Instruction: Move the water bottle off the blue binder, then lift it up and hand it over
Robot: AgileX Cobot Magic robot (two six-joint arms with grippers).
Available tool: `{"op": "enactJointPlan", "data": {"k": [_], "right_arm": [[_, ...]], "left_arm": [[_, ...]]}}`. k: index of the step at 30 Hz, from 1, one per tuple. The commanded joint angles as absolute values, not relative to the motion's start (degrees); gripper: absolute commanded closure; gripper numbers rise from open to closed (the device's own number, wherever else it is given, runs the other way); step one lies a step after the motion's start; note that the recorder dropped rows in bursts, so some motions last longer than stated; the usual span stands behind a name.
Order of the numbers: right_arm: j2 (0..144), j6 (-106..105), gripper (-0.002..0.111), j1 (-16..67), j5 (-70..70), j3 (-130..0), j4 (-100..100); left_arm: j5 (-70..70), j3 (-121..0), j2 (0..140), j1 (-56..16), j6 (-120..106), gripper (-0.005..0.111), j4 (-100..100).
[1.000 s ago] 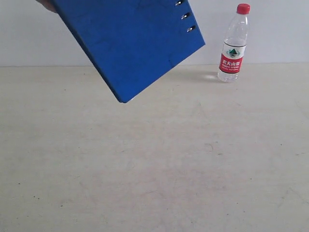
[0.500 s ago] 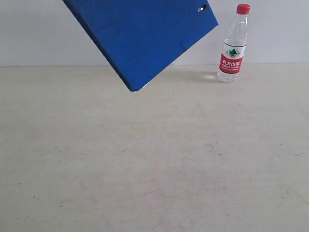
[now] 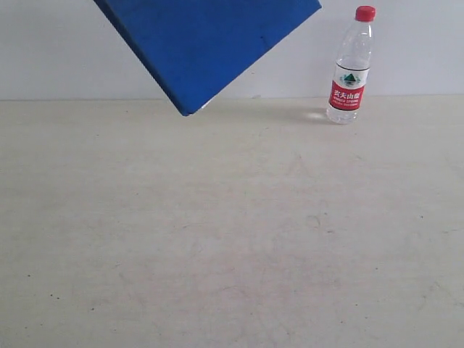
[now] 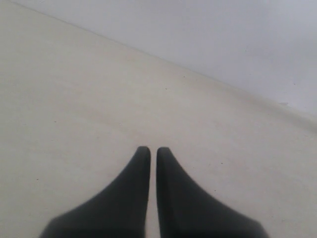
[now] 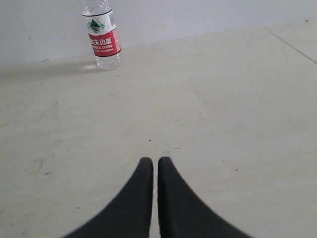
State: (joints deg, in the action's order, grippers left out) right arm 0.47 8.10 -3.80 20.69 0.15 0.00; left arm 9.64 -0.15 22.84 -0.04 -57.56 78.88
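Up and to the left went the blue binder (image 3: 210, 43) since half a second before. Its lowest corner sat higher, and the ring hole that had shown near its right corner had slipped out past the top edge of the exterior view.

Closest in, the left gripper (image 4: 149, 150) hung over bare table (image 3: 232, 239) with its dark fingers (image 4: 141, 168) clenched to a thin slit and nothing between them. The right gripper (image 5: 151, 160) was the same: pinched nearly together, empty, well above the tabletop.

Further back on the right side, the water bottle (image 3: 350, 65) stood upright on the table close to the white wall (image 3: 406, 51), red cap on top. The right wrist camera saw it too (image 5: 103, 37), well ahead of those fingertips.

The binder was off the table, tilted corner-down in the air to the left of the bottle and clear of it. What held it could not be seen.
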Motion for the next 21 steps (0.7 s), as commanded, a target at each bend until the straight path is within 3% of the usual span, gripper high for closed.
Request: {"op": "enactJointPlan", "data": {"k": [1,16,21], "right_arm": [[0.75,10.01,0.107,-0.7,20.94,0.0,-0.61],[0.63,8.49,0.107,0.69,21.72,0.0,0.0],[0.0,8.34,0.107,-3.57,25.44,0.0,2.18]], "left_arm": [[9.64,0.0,22.57,-0.55,-57.35,0.102,78.59],[9.58,0.0,22.57,-0.55,-57.35,0.102,78.59],[9.35,0.0,22.32,-0.55,-57.35,0.102,78.59]]}}
